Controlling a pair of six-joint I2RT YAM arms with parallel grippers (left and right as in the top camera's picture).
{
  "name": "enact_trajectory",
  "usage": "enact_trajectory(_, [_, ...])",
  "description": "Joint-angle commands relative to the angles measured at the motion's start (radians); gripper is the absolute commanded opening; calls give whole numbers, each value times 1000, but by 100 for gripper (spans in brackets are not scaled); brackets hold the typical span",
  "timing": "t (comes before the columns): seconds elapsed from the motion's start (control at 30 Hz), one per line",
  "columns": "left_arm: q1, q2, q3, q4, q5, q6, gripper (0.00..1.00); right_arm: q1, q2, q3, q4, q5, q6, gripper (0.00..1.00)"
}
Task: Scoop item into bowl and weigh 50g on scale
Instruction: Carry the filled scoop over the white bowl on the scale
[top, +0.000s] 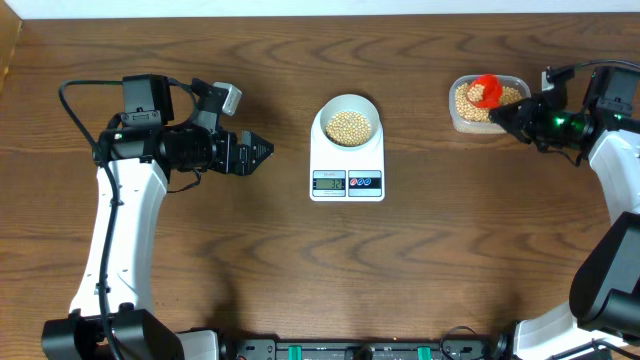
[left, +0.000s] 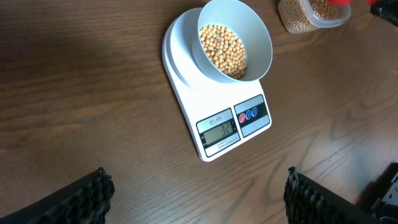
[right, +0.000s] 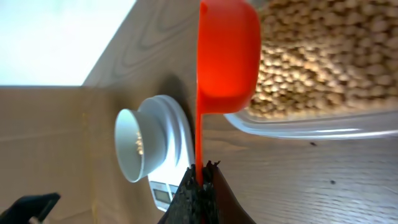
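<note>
Dark wood bench (top: 450, 260), with a pale strip along its far edge. Scale (top: 347, 180) lies near mid-bench; take it as your landmark.

Bowl (top: 348, 122) sits upright on the scale's far end. Beans (top: 348, 127) cover the bowl's bottom in a shallow heap. Display (left: 219, 131) at the scale's near end shows digits, too small to read surely. Three round buttons (left: 249, 116) sit just beside it.

Tub (top: 487, 104) stands right of the scale and a little farther back, well apart from it, with more beans inside. Red scoop (top: 485, 91) has its cup over the tub's beans; you cannot tell whether it touches them.

Your right hand (top: 497, 115) is right of the scale, at the tub's near rim, clamped tight on the scoop's thin handle (right: 198, 134).

Your left hand (top: 262, 152) is left of the scale, well apart, pointing toward it, jaws wide, holding nothing. Its ribbed fingers (left: 90, 194) frame the scale in the wrist view.
</note>
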Motion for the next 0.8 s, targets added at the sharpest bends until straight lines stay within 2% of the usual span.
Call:
enact_trajectory(0.0, [5, -19, 13, 1, 12, 19, 90, 3, 15, 0, 21, -114, -28, 1])
enact_trajectory(0.23, [5, -19, 13, 1, 12, 19, 90, 44, 15, 0, 66, -159, 14, 1])
enact_trajectory(0.5, [5, -19, 13, 1, 12, 19, 90, 156, 15, 0, 198, -158, 131, 1])
enact_trajectory(0.77, [5, -19, 13, 2, 12, 19, 90, 264, 15, 0, 249, -158, 179, 1])
